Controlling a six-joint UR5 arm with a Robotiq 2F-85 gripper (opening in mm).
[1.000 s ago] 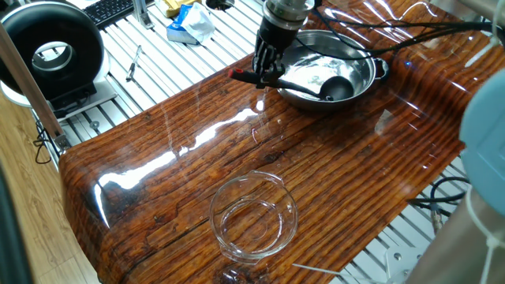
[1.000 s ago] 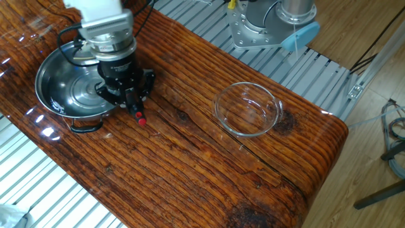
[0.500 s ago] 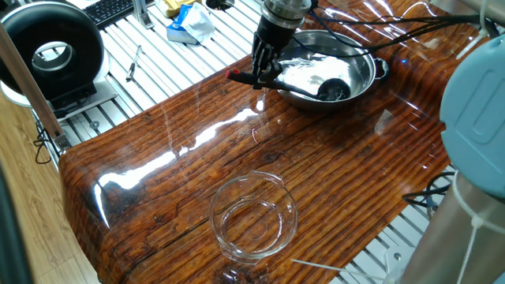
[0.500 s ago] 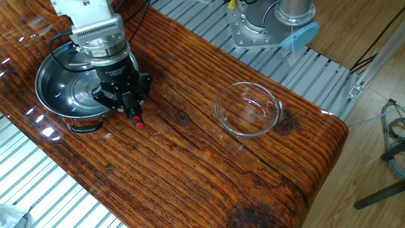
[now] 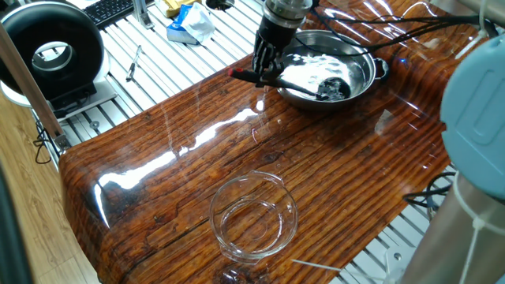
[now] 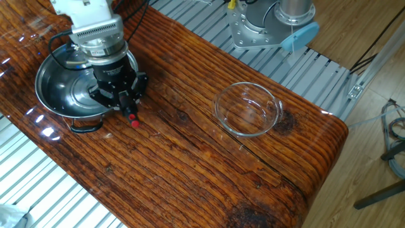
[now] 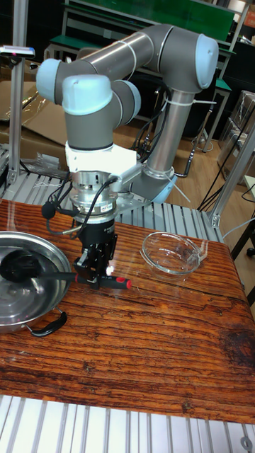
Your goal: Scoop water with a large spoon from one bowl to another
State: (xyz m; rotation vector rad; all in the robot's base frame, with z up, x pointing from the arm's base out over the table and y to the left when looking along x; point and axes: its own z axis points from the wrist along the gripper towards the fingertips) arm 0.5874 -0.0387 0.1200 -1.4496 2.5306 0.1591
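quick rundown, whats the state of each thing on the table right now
gripper: shut on the ladle handle, near its red tip
ladle: cup down inside the steel bowl
steel bowl: upright, holds water
water: shiny, in the steel bowl
glass bowl: upright, apart from the steel bowl

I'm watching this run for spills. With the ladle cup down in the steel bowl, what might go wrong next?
The tool grips the ladle near its red tip, far from the cup, so the loaded cup may tilt and spill. The glass bowl sits well away across the bare wooden table, so water could drip on the way. The handle lies close over the steel bowl rim and might catch it.
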